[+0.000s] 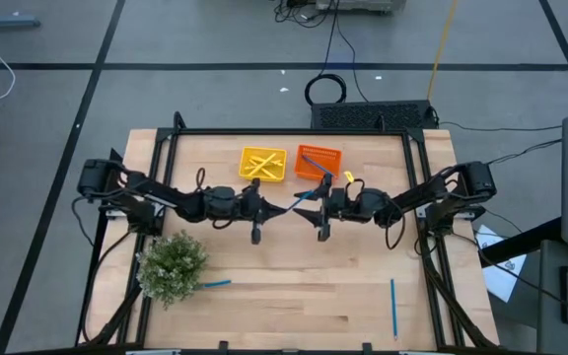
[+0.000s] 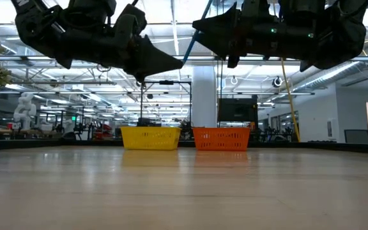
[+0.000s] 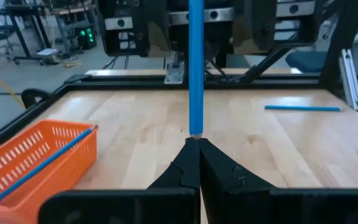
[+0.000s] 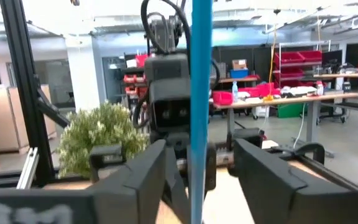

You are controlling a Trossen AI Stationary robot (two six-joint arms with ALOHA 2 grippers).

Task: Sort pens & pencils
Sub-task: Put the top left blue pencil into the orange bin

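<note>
High over the table's middle my left gripper [image 1: 282, 209] is shut on a blue pen [image 3: 196, 68]. The pen rises from its tips toward my right gripper [image 1: 311, 200], slanting in the low view [image 2: 193, 42]. My right gripper [image 4: 201, 158] faces it, open. Its two fingers stand on either side of the pen [image 4: 201, 93] with a gap on each side. At the far edge, a yellow tray [image 1: 263, 164] holds yellow pencils. The orange tray [image 1: 319, 162] beside it holds a blue pen [image 3: 42, 165]. My left gripper pinches the blue pen's lower end [image 3: 195, 129] between its two fingertips. The fingers come about level from the table's left. The pen stands up out of the tips, tilted toward the right arm, and is clear of the table.
A bushy green plant [image 1: 173, 264] stands near the front left, with a blue pen [image 1: 215, 284] lying beside it. Another blue pen [image 1: 393, 306] lies near the front right. Black frame rails [image 1: 430, 247] run along the table's sides.
</note>
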